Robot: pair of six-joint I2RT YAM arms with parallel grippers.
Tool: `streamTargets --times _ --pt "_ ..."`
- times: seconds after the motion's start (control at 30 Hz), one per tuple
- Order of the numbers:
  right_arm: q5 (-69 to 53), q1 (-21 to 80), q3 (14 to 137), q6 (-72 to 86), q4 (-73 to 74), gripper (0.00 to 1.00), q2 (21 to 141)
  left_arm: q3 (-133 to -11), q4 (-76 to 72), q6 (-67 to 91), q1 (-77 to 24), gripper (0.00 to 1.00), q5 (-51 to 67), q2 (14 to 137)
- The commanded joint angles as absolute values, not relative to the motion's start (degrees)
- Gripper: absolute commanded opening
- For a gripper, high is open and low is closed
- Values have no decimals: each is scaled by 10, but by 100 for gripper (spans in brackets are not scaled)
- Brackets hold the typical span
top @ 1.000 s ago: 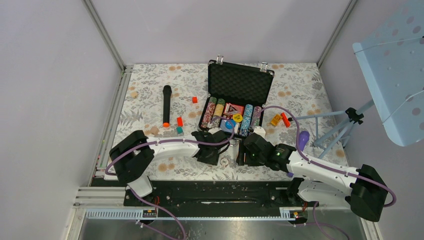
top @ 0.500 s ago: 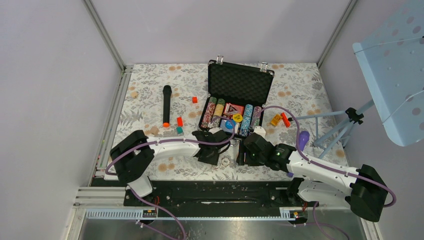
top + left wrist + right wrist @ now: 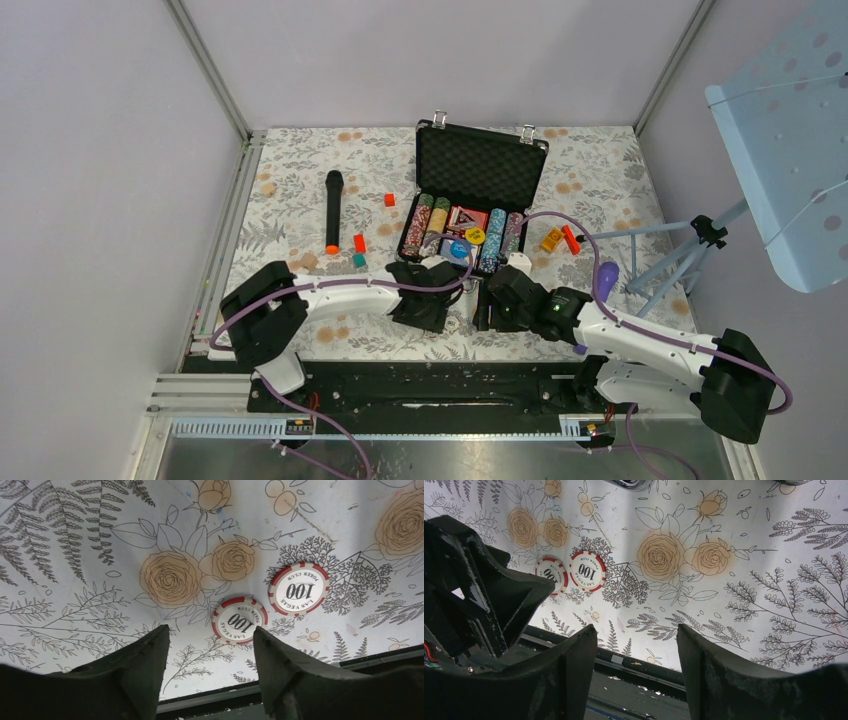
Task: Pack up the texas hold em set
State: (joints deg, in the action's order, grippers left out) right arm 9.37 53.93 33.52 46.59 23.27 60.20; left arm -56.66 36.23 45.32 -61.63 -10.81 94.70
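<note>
Two loose chips (image 3: pixel 239 621) on floral cloth (image 3: pixel 75 555) — left gripper (image 3: pixel 210 629), right gripper (image 3: pixel 636 629) both agape, empty

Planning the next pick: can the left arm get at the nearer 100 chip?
Probably yes: the left gripper is open just short of the nearer chip, nothing between; the other chip lies apart.

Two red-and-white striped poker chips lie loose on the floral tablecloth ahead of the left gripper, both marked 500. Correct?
No. Both red-and-white striped poker chips, loose on the floral tablecloth ahead of the left gripper, read 100, not 500. The left wrist view shows it.
</note>
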Motion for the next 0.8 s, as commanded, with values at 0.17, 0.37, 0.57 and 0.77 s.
streamTargets --times 0.17,0.37,0.57,0.77 --pt "127 531 330 491 255 67 578 -587 335 456 -636 68 -102 947" --pt "128 477 295 507 271 66 518 -591 331 456 -639 69 -103 952" --pt "115 458 288 498 279 66 507 -593 328 454 -640 69 -104 964" --pt "110 457 292 496 278 66 516 -595 335 452 -642 61 -109 978"
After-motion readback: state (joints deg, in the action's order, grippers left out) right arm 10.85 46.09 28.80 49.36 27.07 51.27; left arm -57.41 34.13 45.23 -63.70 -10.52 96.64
